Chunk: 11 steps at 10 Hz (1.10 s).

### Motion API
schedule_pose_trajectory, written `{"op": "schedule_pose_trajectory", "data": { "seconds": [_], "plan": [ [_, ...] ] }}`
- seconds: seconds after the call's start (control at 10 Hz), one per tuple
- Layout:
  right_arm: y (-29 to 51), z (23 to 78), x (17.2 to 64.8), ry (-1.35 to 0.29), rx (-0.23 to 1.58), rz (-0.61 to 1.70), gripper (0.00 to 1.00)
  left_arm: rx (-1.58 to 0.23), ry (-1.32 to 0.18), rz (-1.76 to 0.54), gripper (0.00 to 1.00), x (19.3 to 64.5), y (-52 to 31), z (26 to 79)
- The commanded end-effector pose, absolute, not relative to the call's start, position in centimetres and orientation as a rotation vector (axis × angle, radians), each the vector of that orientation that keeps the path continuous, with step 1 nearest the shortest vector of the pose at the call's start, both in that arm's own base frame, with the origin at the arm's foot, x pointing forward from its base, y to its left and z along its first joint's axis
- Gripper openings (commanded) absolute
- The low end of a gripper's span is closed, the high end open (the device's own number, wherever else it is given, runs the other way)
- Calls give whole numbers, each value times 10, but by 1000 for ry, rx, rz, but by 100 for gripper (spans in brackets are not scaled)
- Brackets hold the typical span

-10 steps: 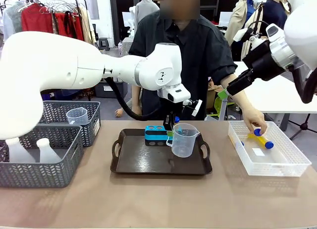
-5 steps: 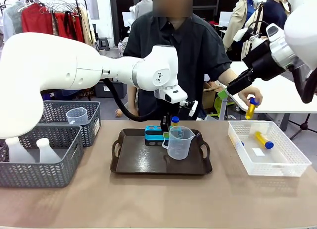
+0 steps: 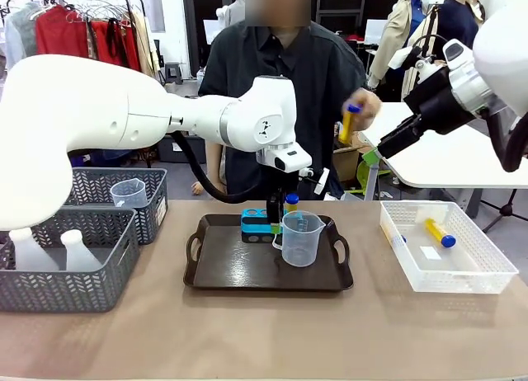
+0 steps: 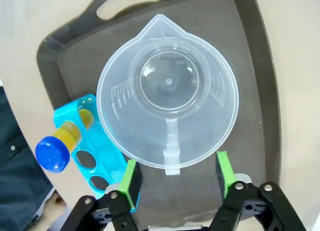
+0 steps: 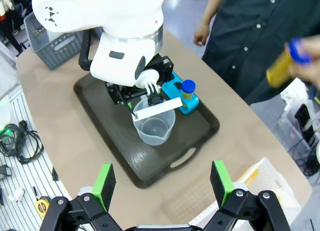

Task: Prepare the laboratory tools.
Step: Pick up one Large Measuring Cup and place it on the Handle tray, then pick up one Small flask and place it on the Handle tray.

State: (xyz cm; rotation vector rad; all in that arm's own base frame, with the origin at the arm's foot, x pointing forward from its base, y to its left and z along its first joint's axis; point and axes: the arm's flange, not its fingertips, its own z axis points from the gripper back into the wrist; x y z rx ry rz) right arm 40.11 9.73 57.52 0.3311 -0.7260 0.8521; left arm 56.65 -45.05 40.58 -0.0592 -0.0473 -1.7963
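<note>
On the brown desk (image 3: 247, 336), a dark tray (image 3: 216, 270) is carrying the beaker (image 3: 302, 242). The left hand (image 4: 177, 165) is hovering spread on either side of its handle, apart from it. Behind, the rack (image 3: 256, 225) is holding one tube (image 3: 290, 203). The right hand (image 5: 162, 177) is hanging spread and empty. The person is holding up another tube (image 3: 348, 124).

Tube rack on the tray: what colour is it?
The tube rack is bright blue, clearest in the left wrist view.
</note>
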Motion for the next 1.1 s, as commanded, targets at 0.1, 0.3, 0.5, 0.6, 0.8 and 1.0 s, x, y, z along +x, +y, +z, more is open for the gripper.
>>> {"op": "schedule_pose_trajectory", "data": {
  "seconds": [0.1,0.3,0.5,0.6,0.8,1.0],
  "plan": [
    [97,577,401,-728,351,848,100,-68,-60,-1768,100,564,-435,419],
    [97,577,401,-728,351,848,100,-78,-71,-1746,100,560,-430,425],
    [97,577,401,-728,351,848,100,-59,-91,-1786,100,557,-426,432],
    [97,577,401,-728,351,848,100,-59,-69,-1763,100,570,-436,425],
    [97,577,401,-728,351,848,100,-59,-69,-1763,100,570,-436,425],
    [97,577,401,-728,351,848,100,-40,-78,-1743,100,565,-413,441]
  ]
}}
